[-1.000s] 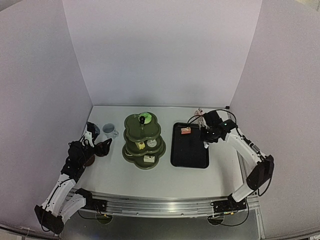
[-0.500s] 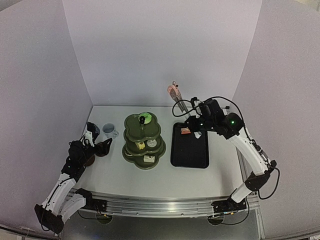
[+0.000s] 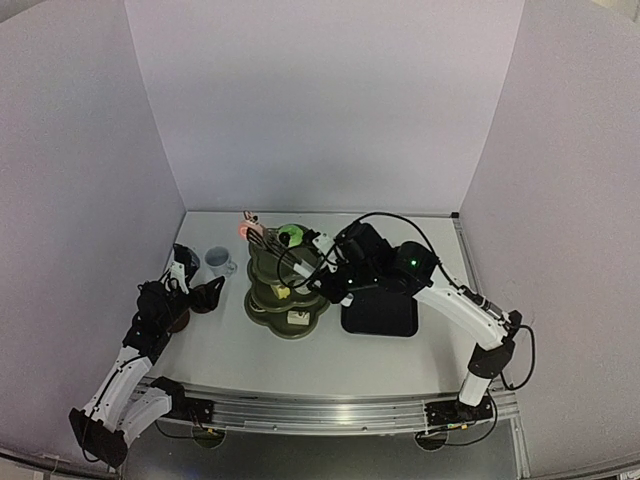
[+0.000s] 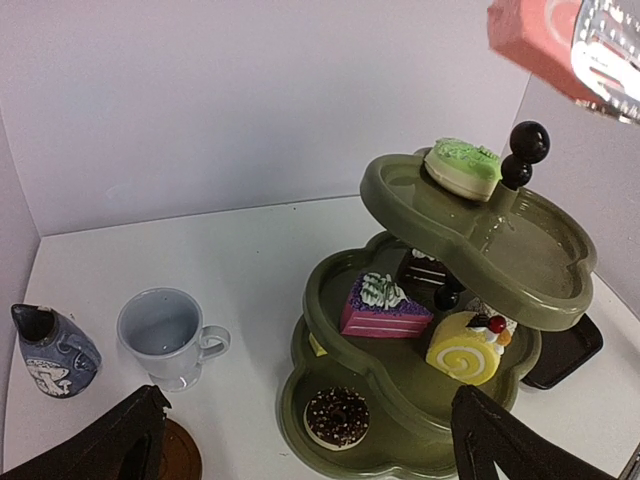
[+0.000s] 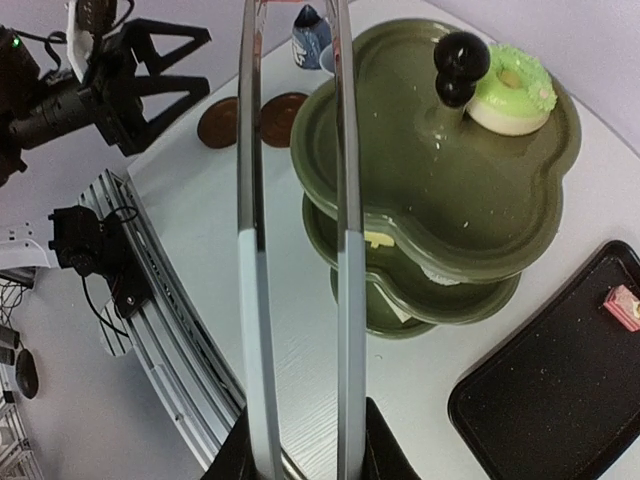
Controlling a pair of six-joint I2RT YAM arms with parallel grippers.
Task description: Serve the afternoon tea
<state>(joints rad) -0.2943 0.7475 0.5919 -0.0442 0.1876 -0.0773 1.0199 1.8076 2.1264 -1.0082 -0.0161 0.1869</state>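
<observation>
**Top external:** right gripper [image 3: 322, 262] clamped on metal tongs [image 3: 275, 245], which pinch a pink cake [image 3: 243, 229] over the far-left rim of the stand [image 3: 262, 310], mid-table. Left gripper [image 3: 196, 282] spread wide and empty, near the table's left edge.

**Left wrist:** best shows the lower tiers stocked, a pink slice [image 4: 375, 308] among them.

**Right wrist:** shows most plainly the top tier's bare half beside the green doughnut [image 5: 510, 90]. Best to lower the cake there, clear of the knob [image 5: 458, 62], then release.
</observation>
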